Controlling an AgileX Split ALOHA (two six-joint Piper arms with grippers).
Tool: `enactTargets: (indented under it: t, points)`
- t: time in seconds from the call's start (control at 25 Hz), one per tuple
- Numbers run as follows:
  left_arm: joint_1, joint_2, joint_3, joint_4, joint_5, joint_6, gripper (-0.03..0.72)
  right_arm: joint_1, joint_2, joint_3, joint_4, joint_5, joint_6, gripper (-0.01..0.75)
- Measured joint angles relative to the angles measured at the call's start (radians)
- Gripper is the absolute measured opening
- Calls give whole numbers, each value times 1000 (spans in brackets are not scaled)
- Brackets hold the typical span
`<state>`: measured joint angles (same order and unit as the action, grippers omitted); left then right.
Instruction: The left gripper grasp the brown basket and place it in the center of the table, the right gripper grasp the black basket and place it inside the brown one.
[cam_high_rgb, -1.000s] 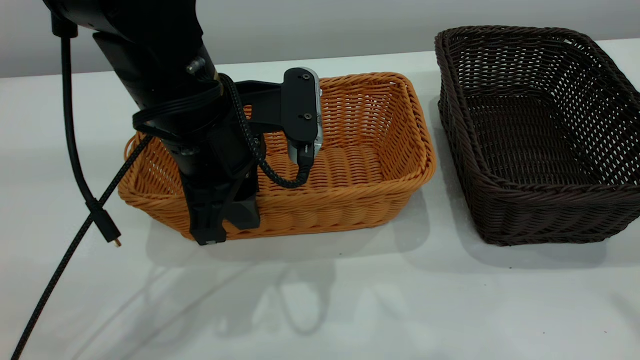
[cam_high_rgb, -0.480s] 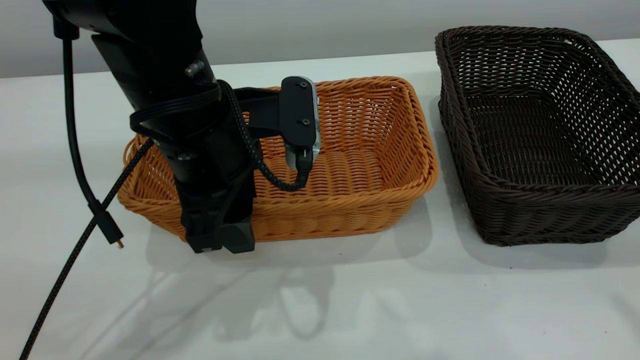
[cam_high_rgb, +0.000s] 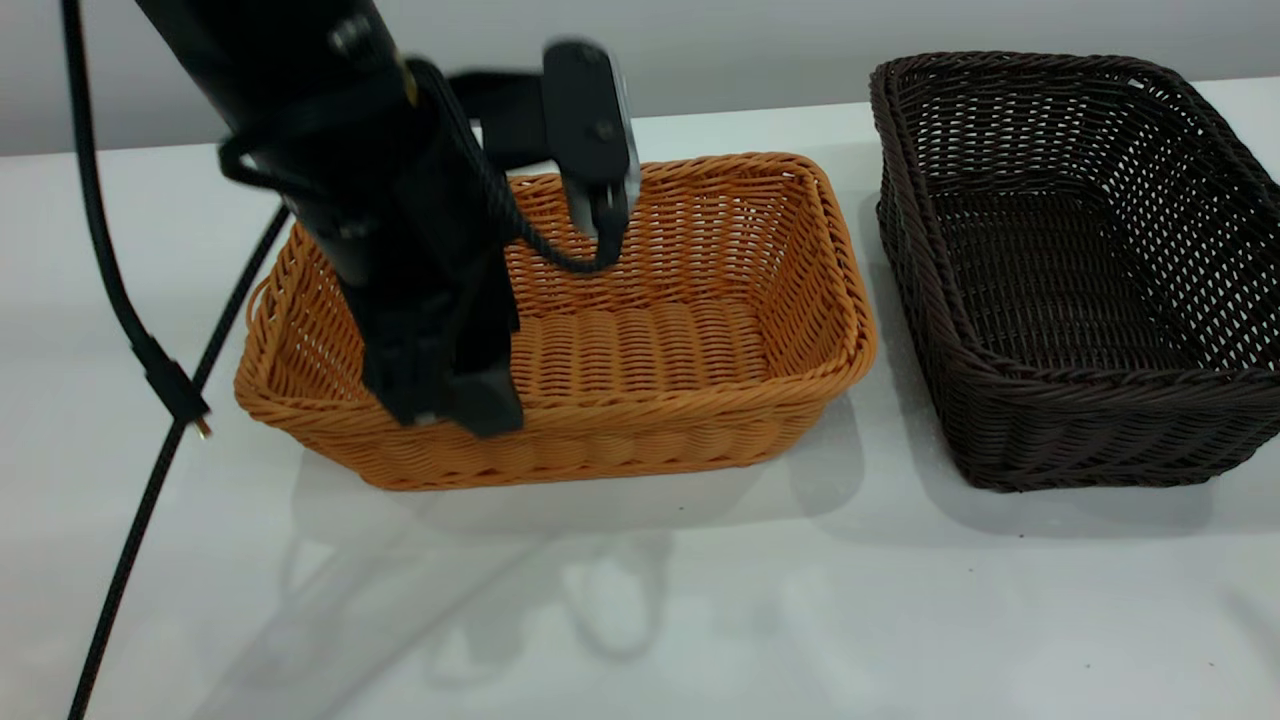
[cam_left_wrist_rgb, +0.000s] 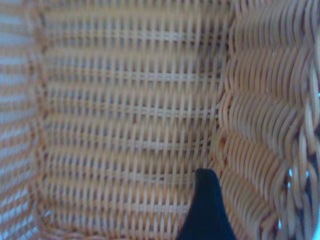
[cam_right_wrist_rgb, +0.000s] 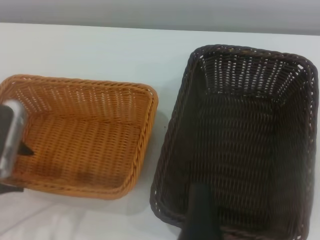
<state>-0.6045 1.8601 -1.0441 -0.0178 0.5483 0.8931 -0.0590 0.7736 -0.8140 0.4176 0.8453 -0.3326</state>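
The brown basket (cam_high_rgb: 650, 455) stands on the white table (cam_high_rgb: 700, 600), left of middle. My left gripper (cam_high_rgb: 440, 405) hangs open just above its near wall, toward its left end, and holds nothing. In the left wrist view one of its fingers (cam_left_wrist_rgb: 206, 212) sits over the brown basket's woven floor (cam_left_wrist_rgb: 125, 115), beside the wall. The black basket (cam_high_rgb: 1080, 270) stands to the right, apart from the brown one. My right gripper is out of the exterior view. One of its fingers (cam_right_wrist_rgb: 200, 212) hangs over the black basket (cam_right_wrist_rgb: 240, 140), holding nothing. The brown basket (cam_right_wrist_rgb: 85, 140) shows there too.
A black cable (cam_high_rgb: 150, 370) trails from the left arm down to the table on the left. The left arm's wrist camera (cam_high_rgb: 590, 120) juts out over the brown basket. A narrow strip of table separates the two baskets.
My left gripper has let go of the brown basket's near wall and risen. The basket shifted slightly toward the front earlier and now rests still. The black basket has not moved.
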Motion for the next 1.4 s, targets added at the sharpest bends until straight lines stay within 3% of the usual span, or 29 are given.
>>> enactTargets:
  t: [0.4, 0.72, 0.92, 1.16, 1.4]
  points:
    - [-5, -204, 0, -46, 74, -152, 481, 0, 7, 10, 33, 41, 72, 509]
    - [-69, -404, 0, -232, 96, -188, 481, 0, 51, 102, 287, 42, 192, 509]
    - [-70, -453, 0, -265, 93, -188, 481, 0, 66, 191, 405, -24, 367, 509]
    - [-70, -452, 0, -268, 90, -188, 481, 0, 69, 291, 373, -108, 636, 509]
    - [-70, -452, 0, -267, 89, -188, 481, 0, 150, 311, 352, -183, 787, 509]
